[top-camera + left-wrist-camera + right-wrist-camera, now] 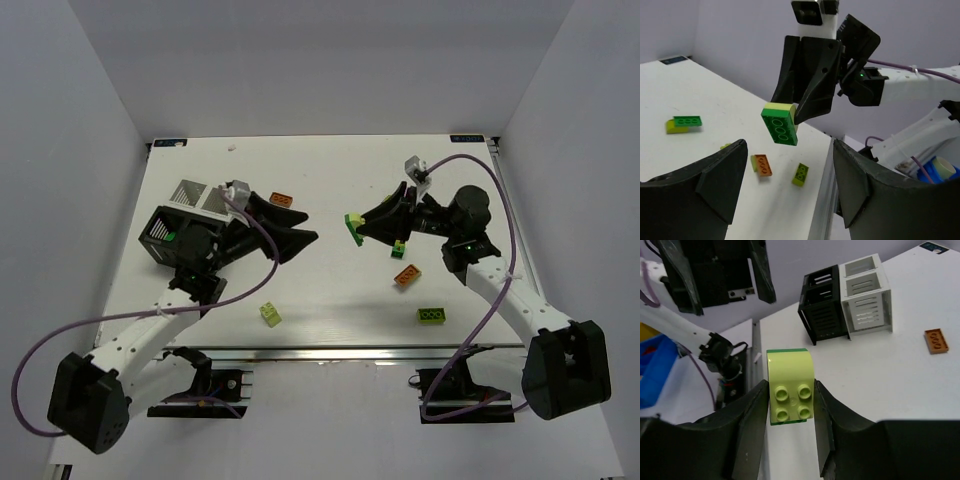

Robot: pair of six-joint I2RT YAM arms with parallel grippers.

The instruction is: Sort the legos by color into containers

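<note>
1. We see the right tool (358,226) closed on the held brick (789,390), a lime piece with four studs stacked on a green one, pinched between both fingers.
2. The held brick hangs clear of the worktop (330,165), near its centre.
3. The left tool (309,225) stands open with nothing between its fingers. It sits at 9 o'clock from the held brick, near it but apart, and faces it.
4. The white box (867,295) and the black box (822,307) touch side by side at the worktop's 9 to 10 o'clock edge, the white one at 1 o'clock from the black. From above, the left arm covers part of the black box.
5. We can see a green brick in the black box.
6. The far orange brick (282,200) lies flat at 11 o'clock from the left tool.
7. The lime brick (270,314) lies at the worktop's 7 o'clock, near the front edge.
8. The small green brick (399,249) sits at 4 o'clock from the held brick, with the near orange brick (406,275) just beside it at 6 o'clock.
9. The green brick (432,316) lies at the worktop's 5 o'clock, near the front edge.
</note>
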